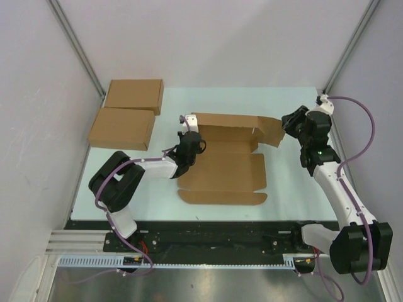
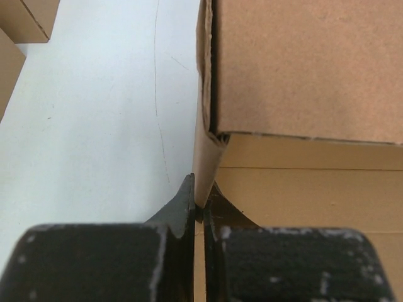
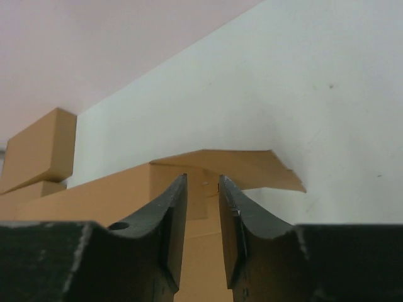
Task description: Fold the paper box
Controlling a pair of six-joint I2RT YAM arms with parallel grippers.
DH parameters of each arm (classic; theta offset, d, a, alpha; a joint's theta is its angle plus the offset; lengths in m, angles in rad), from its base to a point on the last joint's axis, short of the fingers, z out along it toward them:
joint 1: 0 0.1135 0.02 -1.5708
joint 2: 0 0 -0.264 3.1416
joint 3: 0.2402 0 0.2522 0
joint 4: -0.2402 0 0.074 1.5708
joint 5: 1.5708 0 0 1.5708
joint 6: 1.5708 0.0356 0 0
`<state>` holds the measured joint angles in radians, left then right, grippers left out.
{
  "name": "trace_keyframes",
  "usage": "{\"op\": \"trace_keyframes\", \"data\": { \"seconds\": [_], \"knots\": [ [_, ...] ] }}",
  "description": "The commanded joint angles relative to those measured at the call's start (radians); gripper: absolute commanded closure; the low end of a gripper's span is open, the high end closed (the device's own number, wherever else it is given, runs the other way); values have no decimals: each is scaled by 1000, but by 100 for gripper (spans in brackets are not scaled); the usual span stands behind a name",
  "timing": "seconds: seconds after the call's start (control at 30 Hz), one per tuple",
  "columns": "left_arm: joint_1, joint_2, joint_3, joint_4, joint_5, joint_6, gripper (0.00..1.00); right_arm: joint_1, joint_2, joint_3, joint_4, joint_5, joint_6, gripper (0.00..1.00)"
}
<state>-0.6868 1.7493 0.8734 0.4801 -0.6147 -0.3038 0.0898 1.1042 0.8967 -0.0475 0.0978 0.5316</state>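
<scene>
At your pale table's (image 1: pixel 289 189) far-left corner, you see one closed brown box (image 1: pixel 133 95) just beside another brown box (image 1: pixel 121 128).

The raised back panel of the paper box (image 1: pixel 220 170) bars the far middle of the desk (image 1: pixel 296 189); the right tool (image 3: pixel 203 182) sits at its right end, the left tool (image 2: pixel 200 189) is clamped on the box's left wall; two flat boxes (image 1: pixel 134 95) fill the far-left corner. Bare desk lies free right of the box, along its near edge, and in a lane between it and the flat boxes; side walls (image 1: pixel 31 94) close both flanks.
</scene>
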Motion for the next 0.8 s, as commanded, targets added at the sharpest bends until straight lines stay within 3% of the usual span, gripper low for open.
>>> {"op": "trace_keyframes", "data": {
  "seconds": [0.0, 0.03, 0.1, 0.13, 0.23, 0.33, 0.53, 0.77],
  "knots": [
    [4, -19, 18, 38, -26, 37, 100, 53, 25, -21, 38, -110, 12, 61],
    [6, -17, 25, 23, -23, 29, 100, 76, 29, -21, 37, -57, -13, 49],
    [4, -13, 30, 18, -19, 32, 100, 180, 34, -19, 37, 14, -135, 41],
    [4, -11, 32, 21, -20, 38, 100, 223, 34, -19, 37, 142, -186, 38],
    [6, -5, 42, 20, -19, 45, 100, 384, 60, -33, 37, 367, -384, 37],
    [6, 1, 58, 2, -14, 43, 100, 500, 65, -120, 168, 521, -577, 38],
    [15, 9, 72, -29, 7, 32, 100, 522, 92, -200, 342, 614, -753, 41],
    [32, 19, 88, -60, 39, 9, 100, 499, 183, -203, 521, 616, -907, 43]
  ]
}}
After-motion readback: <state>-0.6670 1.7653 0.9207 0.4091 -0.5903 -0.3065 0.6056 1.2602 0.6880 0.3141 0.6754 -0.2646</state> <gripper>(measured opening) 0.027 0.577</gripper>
